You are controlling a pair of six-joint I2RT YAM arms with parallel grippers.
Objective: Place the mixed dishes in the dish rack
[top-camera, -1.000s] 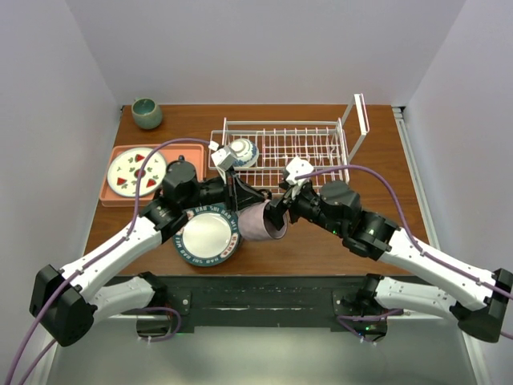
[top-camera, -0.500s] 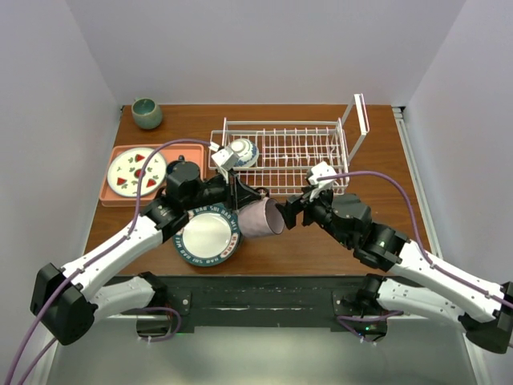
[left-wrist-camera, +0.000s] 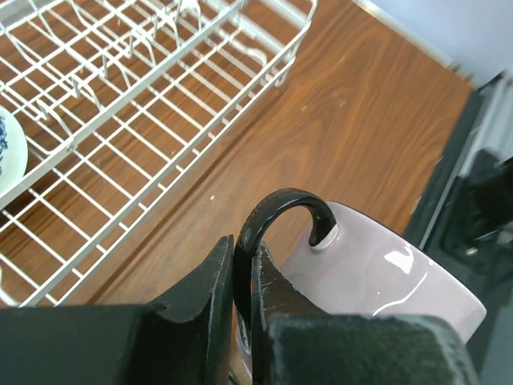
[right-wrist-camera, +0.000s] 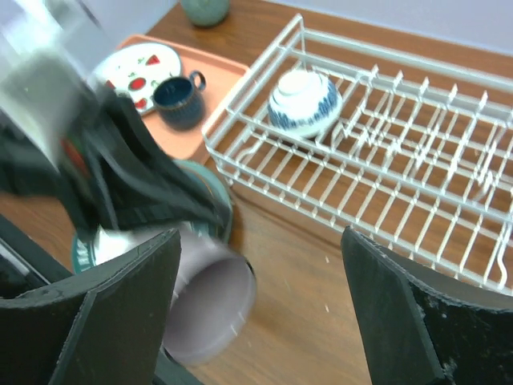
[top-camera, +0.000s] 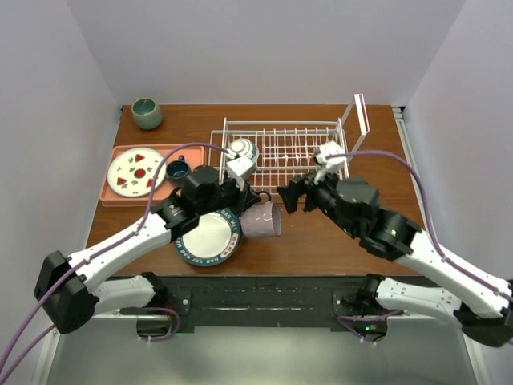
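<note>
The glossy pinkish mug [left-wrist-camera: 385,277] was held on its side just in front of the dish rack [left-wrist-camera: 152,96], with its thin black handle [left-wrist-camera: 280,204] pinched in the closed left gripper [left-wrist-camera: 240,289]. It was held clear of the table. The right gripper [right-wrist-camera: 258,234] was spread wide and nothing was held in it. It was judged that the smooth mug should be lifted slowly over the thin white wires and set mouth down between the prongs.

The dish rack [top-camera: 276,170] has open rows to the right of the small blue-and-white bowl [top-camera: 243,149], which fills its left end. Prongs [top-camera: 309,143] stick up all along it, and a tall wire end piece [top-camera: 358,120] stands at the right end. In front, the left gripper [top-camera: 247,199], the pinkish mug [top-camera: 263,220] and the right gripper [top-camera: 290,196] crowd the middle. Bare table [top-camera: 321,241] shows right of the mug.
</note>
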